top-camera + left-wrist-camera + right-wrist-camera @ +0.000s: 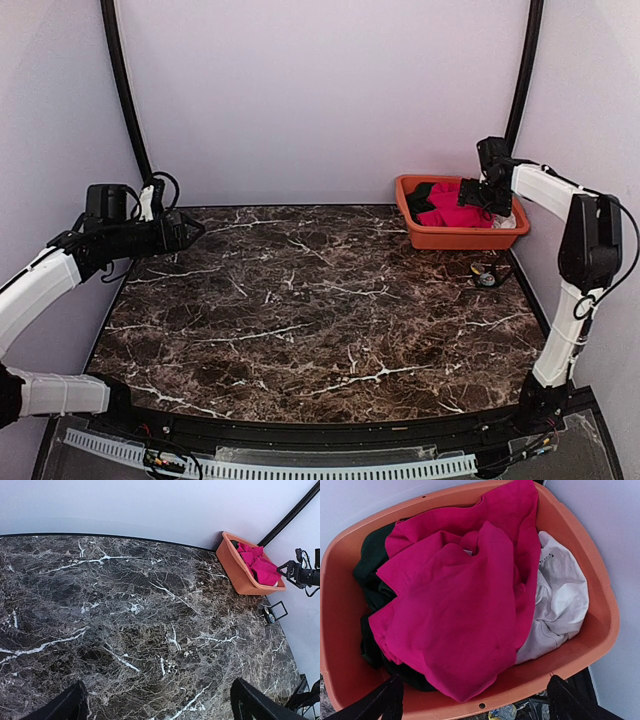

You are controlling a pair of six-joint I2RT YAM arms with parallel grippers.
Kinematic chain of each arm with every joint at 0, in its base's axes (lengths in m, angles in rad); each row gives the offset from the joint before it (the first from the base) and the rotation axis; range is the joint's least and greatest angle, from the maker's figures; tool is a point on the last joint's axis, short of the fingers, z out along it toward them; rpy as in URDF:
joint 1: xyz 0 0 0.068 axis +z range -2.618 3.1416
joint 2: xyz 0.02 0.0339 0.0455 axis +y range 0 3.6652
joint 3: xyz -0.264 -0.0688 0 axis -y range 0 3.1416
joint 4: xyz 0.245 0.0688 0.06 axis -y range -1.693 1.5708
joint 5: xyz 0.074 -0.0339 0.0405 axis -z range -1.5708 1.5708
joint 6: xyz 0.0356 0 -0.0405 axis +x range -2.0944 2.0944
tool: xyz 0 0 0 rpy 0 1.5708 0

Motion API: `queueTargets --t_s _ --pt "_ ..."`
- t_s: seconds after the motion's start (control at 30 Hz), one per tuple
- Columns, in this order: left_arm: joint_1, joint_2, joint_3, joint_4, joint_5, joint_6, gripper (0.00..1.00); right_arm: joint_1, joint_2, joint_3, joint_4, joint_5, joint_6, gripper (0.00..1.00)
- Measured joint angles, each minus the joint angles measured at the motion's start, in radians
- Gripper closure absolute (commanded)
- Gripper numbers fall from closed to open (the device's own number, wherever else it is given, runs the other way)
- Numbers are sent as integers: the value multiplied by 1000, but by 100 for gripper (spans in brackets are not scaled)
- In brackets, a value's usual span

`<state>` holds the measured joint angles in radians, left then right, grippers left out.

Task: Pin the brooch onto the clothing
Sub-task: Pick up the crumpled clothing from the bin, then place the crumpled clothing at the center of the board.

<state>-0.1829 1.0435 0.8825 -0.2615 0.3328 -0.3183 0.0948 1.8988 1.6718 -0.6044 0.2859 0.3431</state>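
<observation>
Barely begun: crumpled bright red T-shirt (460,610) bundled in orange plastic tub (340,655) at two o'clock; left hand (157,700) and right hand (477,697) spread empty; nothing pinned.

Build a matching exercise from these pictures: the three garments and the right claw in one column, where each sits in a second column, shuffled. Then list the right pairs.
Things
1. red T-shirt
2. white garment
3. dark green garment
4. right claw

Places
A. open, above the orange tub
B. at the tub's left edge in the right wrist view, partly under red cloth
C. on top of the pile, mid-tub
D. at the tub's right edge in that view

Pairs: 1-C, 2-D, 3-B, 4-A
</observation>
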Motion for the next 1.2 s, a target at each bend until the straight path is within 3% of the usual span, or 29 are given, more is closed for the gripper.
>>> queueTargets --t_s 0.23,0.37,0.47,0.5,0.8,1.07,1.2 --pt "40 32 -11 29 68 -41 0 -38 20 -15 80 -112 8 14" --pt "47 32 -16 37 77 -49 0 -37 86 20 111 -175 12 49" --pt "50 32 -17 44 80 -53 0 -36 126 40 121 -216 6 95" --pt "51 32 -17 46 80 -54 0 -36 132 43 120 -222 6 100" --pt "57 45 -22 55 103 -66 0 16 34 53 151 -323 -84 100" --pt "76 42 -30 77 122 -79 0 380 -145 330 173 -481 -245 100" --pt "79 23 -39 81 111 -78 0 513 -265 332 218 -569 -280 100"
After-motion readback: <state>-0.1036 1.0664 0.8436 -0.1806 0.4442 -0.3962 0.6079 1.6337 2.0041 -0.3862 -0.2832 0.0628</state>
